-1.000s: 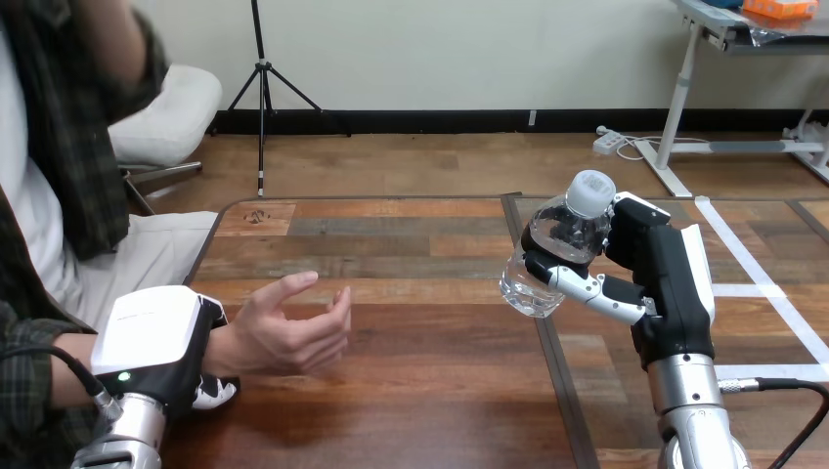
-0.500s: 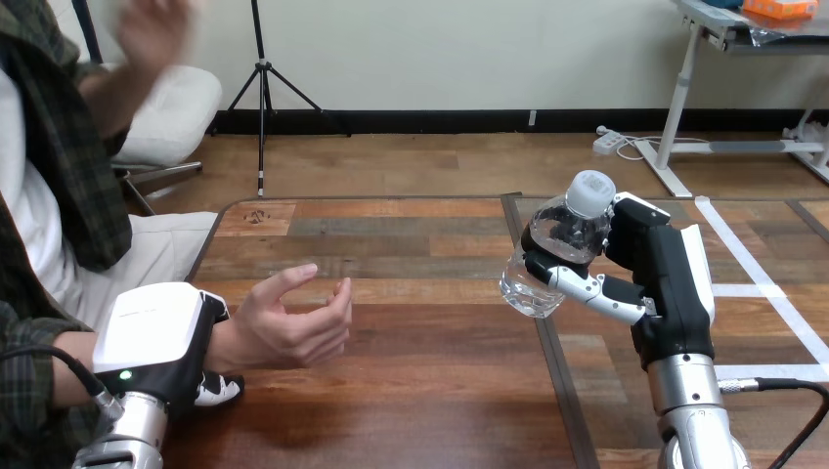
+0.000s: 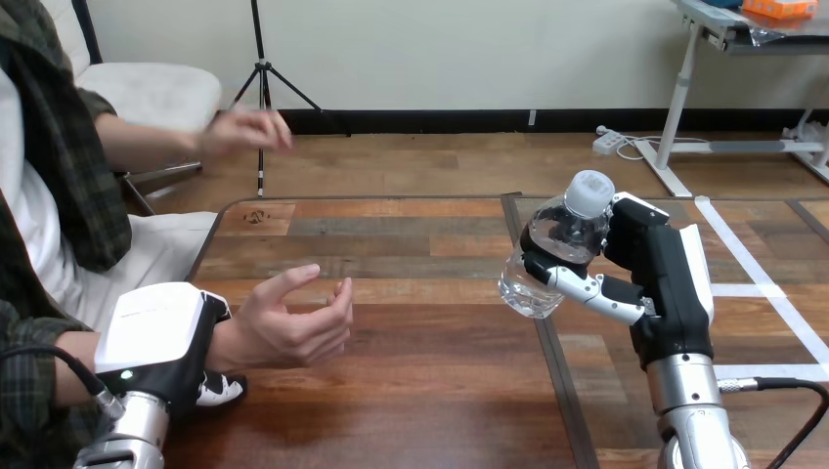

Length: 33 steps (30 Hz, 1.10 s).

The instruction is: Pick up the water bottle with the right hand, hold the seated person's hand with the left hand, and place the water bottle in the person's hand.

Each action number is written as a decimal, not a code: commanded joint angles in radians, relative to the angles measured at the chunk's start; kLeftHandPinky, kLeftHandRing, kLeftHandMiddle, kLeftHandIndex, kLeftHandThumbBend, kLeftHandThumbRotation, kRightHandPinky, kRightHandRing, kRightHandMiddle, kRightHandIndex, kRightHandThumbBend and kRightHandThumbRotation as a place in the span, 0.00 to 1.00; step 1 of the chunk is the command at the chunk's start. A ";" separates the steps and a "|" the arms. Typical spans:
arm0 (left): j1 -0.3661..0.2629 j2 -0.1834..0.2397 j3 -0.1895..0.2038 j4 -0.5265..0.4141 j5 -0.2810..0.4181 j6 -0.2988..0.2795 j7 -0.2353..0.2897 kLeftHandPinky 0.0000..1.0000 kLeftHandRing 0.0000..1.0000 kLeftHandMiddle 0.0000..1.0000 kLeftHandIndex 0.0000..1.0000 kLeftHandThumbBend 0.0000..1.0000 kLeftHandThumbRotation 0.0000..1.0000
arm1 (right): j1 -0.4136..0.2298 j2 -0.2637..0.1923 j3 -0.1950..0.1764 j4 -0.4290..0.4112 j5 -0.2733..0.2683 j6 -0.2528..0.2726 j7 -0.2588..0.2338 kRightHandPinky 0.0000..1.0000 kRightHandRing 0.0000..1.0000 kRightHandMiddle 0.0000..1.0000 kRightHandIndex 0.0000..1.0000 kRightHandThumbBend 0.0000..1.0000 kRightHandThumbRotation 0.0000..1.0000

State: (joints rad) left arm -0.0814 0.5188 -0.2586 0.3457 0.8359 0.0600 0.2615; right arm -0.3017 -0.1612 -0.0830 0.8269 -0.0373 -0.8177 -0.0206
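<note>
Head view: we've got the right hand clamped round the water bottle, which it holds tilted up off the table, right of the middle. Our left hand is wrapped on the person's wrist at lower left. The person's hand is cupped open, well apart from the bottle.

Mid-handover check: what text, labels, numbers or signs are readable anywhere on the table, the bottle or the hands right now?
No text can be read.
Left hand, white shell: a faint grey mark, too small to read.
Water bottle in the right hand: clear body with no label showing.
Cap of the bottle: faint marks, too blurred to read.
Table: no text or sign on it.
</note>
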 commanded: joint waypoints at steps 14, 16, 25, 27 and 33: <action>-0.002 -0.021 -0.030 -0.082 0.012 -0.034 0.014 0.35 0.37 0.41 0.40 0.79 0.00 | -0.072 0.031 0.008 -0.158 0.046 -0.005 0.047 0.36 0.41 0.48 0.51 0.72 0.00; 0.002 -0.022 -0.031 -0.096 0.013 -0.035 0.015 0.35 0.37 0.41 0.40 0.80 0.00 | -0.070 0.037 0.011 -0.173 0.056 0.003 0.058 0.36 0.41 0.48 0.51 0.72 0.00; 0.020 -0.025 -0.032 -0.151 0.014 -0.056 0.023 0.33 0.35 0.39 0.38 0.82 0.00 | -0.063 0.063 0.018 -0.228 0.136 0.031 0.148 0.38 0.42 0.48 0.51 0.69 0.00; 0.023 -0.027 -0.032 -0.158 0.013 -0.064 0.029 0.32 0.34 0.38 0.38 0.82 0.00 | -0.063 0.067 0.018 -0.234 0.142 0.029 0.159 0.39 0.42 0.48 0.51 0.68 0.00; 0.042 -0.026 -0.034 -0.203 0.012 -0.085 0.025 0.31 0.34 0.38 0.37 0.83 0.00 | -0.061 0.073 0.020 -0.260 0.133 0.037 0.167 0.40 0.43 0.48 0.52 0.68 0.00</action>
State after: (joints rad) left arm -0.0360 0.5054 -0.2598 0.2235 0.8379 0.0206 0.2757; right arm -0.3017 -0.0975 -0.0629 0.6409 0.0802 -0.7809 0.1392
